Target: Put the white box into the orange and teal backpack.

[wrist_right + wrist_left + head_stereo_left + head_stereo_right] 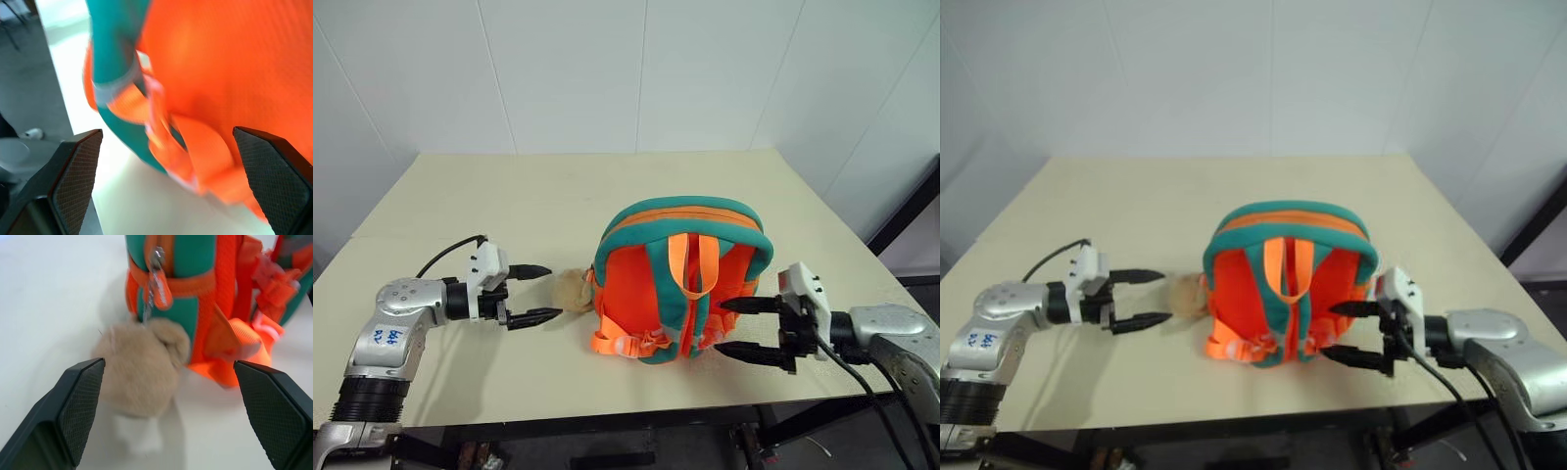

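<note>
Table (489,206): a pale cream table carries the scene, its near edge running just below both arms.
Backpack (680,279): the orange and teal backpack stands upright near the middle of the table, strap side toward the robot, with the teal rim arching over the top. The top looks zipped or at least drawn together — no gaping mouth can be seen.
White box: it cannot be found on the table or in either set of jaws. As a judgement, it most likely sits inside the backpack already, though the frames cannot confirm that.
Right gripper (749,330): level with the backpack's lower right corner, just beside it, jaws spread wide and holding nothing. The right wrist view looks onto orange fabric and a strap loop lying between its two fingers.
Left gripper (530,294): to the left of the backpack, jaws spread wide and empty, pointing at the charm and close to it.
Plush bear charm (142,364): a tan charm hanging from a zipper pull (157,281) at the backpack's left side, resting on the table.
Step in hand: both grippers flank the backpack with nothing gripped — it reads as the release at the end of the task.
Next move: if the box is indeed inside, both arms need only draw clear sideways without snagging the straps or the charm.
</note>
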You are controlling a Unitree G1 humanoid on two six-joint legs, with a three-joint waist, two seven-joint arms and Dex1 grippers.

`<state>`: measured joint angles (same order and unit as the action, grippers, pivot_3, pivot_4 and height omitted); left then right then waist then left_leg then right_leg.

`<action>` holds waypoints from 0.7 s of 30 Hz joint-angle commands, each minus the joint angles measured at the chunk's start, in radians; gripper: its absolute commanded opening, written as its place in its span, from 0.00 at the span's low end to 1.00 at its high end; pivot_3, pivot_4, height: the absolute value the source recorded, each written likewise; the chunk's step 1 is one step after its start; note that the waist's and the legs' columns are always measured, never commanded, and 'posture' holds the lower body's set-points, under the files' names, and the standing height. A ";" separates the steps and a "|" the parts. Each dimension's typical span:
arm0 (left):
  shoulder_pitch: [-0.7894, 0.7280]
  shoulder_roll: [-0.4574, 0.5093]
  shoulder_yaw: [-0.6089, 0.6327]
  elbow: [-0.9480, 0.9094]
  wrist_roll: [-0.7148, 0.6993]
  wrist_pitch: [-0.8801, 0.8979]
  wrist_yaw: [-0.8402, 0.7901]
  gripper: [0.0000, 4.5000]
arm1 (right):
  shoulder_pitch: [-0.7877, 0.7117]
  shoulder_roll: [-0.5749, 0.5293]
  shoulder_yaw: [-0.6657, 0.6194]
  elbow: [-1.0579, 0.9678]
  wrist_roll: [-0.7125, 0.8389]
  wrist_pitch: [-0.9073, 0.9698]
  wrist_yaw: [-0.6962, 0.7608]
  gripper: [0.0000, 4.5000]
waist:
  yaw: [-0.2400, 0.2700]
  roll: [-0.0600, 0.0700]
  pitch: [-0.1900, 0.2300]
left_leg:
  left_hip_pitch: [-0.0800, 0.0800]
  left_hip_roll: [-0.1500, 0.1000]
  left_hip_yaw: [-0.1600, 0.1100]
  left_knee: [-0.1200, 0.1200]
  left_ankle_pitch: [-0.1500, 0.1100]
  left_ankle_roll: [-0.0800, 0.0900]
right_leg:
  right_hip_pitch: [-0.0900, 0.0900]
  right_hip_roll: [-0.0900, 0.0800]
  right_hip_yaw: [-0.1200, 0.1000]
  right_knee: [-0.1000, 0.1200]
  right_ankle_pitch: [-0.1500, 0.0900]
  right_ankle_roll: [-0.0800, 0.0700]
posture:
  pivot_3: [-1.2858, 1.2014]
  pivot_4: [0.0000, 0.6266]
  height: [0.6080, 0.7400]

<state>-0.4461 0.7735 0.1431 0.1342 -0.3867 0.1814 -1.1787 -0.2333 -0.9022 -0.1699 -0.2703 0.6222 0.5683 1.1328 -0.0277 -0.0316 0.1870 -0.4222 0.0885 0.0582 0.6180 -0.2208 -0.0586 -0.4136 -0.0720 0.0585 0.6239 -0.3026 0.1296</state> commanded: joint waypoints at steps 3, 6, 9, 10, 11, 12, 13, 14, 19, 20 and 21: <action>0.121 0.038 0.103 -0.058 -0.031 -0.090 -0.019 1.00 | 0.032 0.001 -0.148 0.096 -0.050 -0.213 0.029 1.00 | -0.002 0.000 0.000 | 0.000 0.000 0.001 0.000 0.000 0.000 | 0.000 -0.001 0.000 -0.001 0.000 0.000 | 0.52 0.24 1.00; 0.205 0.050 0.159 -0.132 -0.067 -0.056 0.001 1.00 | 0.026 0.002 -0.154 0.155 -0.076 -0.298 0.057 1.00 | -0.002 0.000 0.000 | 0.001 0.000 0.002 0.000 0.000 0.000 | 0.000 -0.001 0.000 0.000 0.000 0.000 | 0.52 0.24 1.00; 0.262 0.050 0.197 -0.182 -0.088 -0.044 0.019 1.00 | 0.012 -0.002 -0.146 0.203 -0.069 -0.339 0.105 1.00 | -0.002 0.000 0.000 | 0.001 0.000 0.002 0.000 0.000 0.000 | 0.000 -0.001 0.000 0.000 0.000 -0.001 | 0.52 0.24 1.00; 0.277 0.048 0.205 -0.196 -0.094 -0.039 0.025 1.00 | -0.001 -0.008 -0.136 0.216 -0.059 -0.331 0.124 1.00 | -0.001 0.000 0.000 | 0.001 0.000 0.002 0.000 0.000 0.000 | 0.000 -0.001 0.000 0.000 -0.001 -0.002 | 0.52 0.24 1.00; 0.287 0.046 0.210 -0.207 -0.097 -0.037 0.030 1.00 | -0.011 -0.014 -0.126 0.226 -0.053 -0.320 0.140 1.00 | -0.001 0.000 0.000 | 0.001 0.000 0.002 0.000 0.000 0.000 | 0.001 -0.001 0.000 0.000 -0.001 -0.002 | 0.52 0.24 1.00; 0.292 0.046 0.212 -0.212 -0.096 -0.039 0.034 1.00 | -0.027 -0.019 -0.112 0.239 -0.060 -0.323 0.154 1.00 | -0.001 0.000 0.000 | 0.002 0.000 0.002 0.000 0.000 0.000 | 0.001 -0.001 0.000 0.000 -0.001 -0.002 | 0.52 0.24 1.00; 0.295 0.045 0.214 -0.216 -0.099 -0.038 0.037 1.00 | -0.041 -0.026 -0.096 0.252 -0.066 -0.316 0.174 1.00 | -0.001 0.000 0.000 | 0.002 0.000 0.002 0.000 0.000 0.000 | 0.001 -0.001 0.000 0.000 -0.001 -0.003 | 0.52 0.24 1.00; 0.296 0.044 0.215 -0.217 -0.099 -0.040 0.042 1.00 | -0.050 -0.033 -0.082 0.264 -0.076 -0.314 0.190 1.00 | -0.001 0.000 0.000 | 0.002 0.000 0.002 0.001 0.000 0.000 | 0.001 -0.001 0.000 0.000 -0.001 -0.004 | 0.52 0.24 1.00; 0.329 0.063 0.237 -0.248 -0.113 -0.015 0.041 1.00 | -0.126 -0.042 -0.054 0.376 -0.125 -0.359 0.224 1.00 | -0.002 0.000 0.000 | 0.002 0.000 0.003 0.002 0.000 0.000 | 0.001 -0.002 0.000 -0.001 -0.001 -0.006 | 0.52 0.24 1.00; 0.334 0.066 0.239 -0.251 -0.113 -0.013 0.041 1.00 | -0.142 -0.043 -0.050 0.401 -0.134 -0.367 0.228 1.00 | -0.003 0.000 0.000 | 0.002 0.000 0.003 0.003 0.000 0.000 | 0.001 -0.002 0.001 -0.001 -0.001 -0.007 | 0.52 0.24 1.00; 0.338 0.068 0.241 -0.252 -0.114 -0.012 0.041 1.00 | -0.158 -0.043 -0.044 0.427 -0.147 -0.384 0.231 1.00 | -0.003 0.000 0.000 | 0.002 0.000 0.003 0.003 0.000 0.000 | 0.001 -0.002 0.001 -0.001 -0.001 -0.007 | 0.52 0.24 1.00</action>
<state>-0.1140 0.8290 0.3502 -0.0768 -0.4742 0.1706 -1.1371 -0.3685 -0.9178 -0.2006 0.1374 0.4859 0.2172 1.3470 -0.0305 -0.0314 0.1871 -0.4205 0.0888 0.0618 0.6206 -0.2211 -0.0584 -0.4126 -0.0741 0.0590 0.6230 -0.3039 0.1229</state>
